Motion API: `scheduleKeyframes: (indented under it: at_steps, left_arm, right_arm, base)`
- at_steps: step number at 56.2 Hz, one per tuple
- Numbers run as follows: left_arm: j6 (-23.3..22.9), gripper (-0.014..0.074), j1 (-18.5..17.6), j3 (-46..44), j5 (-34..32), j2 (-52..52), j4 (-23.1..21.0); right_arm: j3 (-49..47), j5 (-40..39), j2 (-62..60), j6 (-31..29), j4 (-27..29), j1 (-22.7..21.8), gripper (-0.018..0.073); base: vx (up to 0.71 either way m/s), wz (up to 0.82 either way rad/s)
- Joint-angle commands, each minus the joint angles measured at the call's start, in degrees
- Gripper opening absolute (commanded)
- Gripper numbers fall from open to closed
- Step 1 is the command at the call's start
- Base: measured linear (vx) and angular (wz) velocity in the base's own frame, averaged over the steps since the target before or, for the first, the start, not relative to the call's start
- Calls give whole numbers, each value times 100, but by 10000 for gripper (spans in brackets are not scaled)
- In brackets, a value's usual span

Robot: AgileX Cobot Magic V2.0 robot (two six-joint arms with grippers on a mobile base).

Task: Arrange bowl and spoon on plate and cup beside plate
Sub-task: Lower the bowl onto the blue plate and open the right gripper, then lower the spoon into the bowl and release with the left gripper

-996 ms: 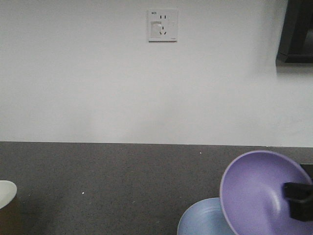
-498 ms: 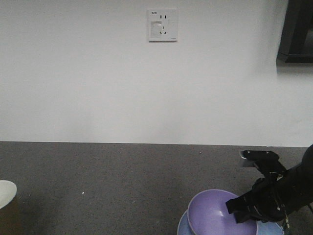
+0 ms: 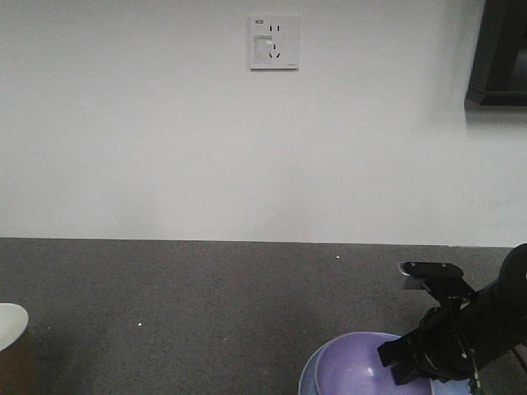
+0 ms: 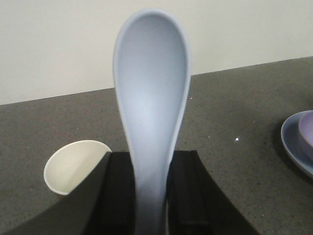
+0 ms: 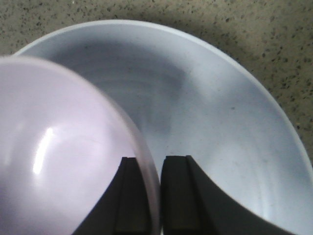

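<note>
The lavender bowl [image 5: 58, 161] rests inside the pale blue plate [image 5: 220, 122]. My right gripper [image 5: 155, 196] is opening at the bowl's rim, one finger inside and one outside. In the front view the bowl [image 3: 354, 370] and plate [image 3: 306, 380] lie at the bottom right, under the right gripper [image 3: 403, 362]. My left gripper [image 4: 151, 196] is shut on the handle of the pale blue spoon [image 4: 151, 98], which stands upright with its scoop up, above the counter. The cup [image 4: 73, 166] stands to the left of it, partly hidden by a finger; its rim shows as the cup [image 3: 10, 325] at the far left. The plate [image 4: 293, 142] sits off to the right.
A dark speckled counter [image 3: 206, 304] runs back to a white wall with a socket [image 3: 274, 43]. A dark appliance [image 3: 498, 53] hangs at the upper right corner.
The bowl, held tilted and raised a second ago, has come down level onto the plate. The right arm has lowered with it and is letting go of the rim.
</note>
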Motion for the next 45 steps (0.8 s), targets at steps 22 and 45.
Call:
scheduleKeyframes:
  at_steps: [22, 45]
  left_arm:
    - [-25, 0, -49, -135, -460, 32, -163]
    - [1755, 0, -49, -1179, 326, 1322, -1220]
  right_arm:
    - [-186, -206, -1141, -49, -20, -2, 550]
    - [631, -175, -4471, -243, -342, -2, -20]
  base:
    - [0, 0]
    - [0, 0]
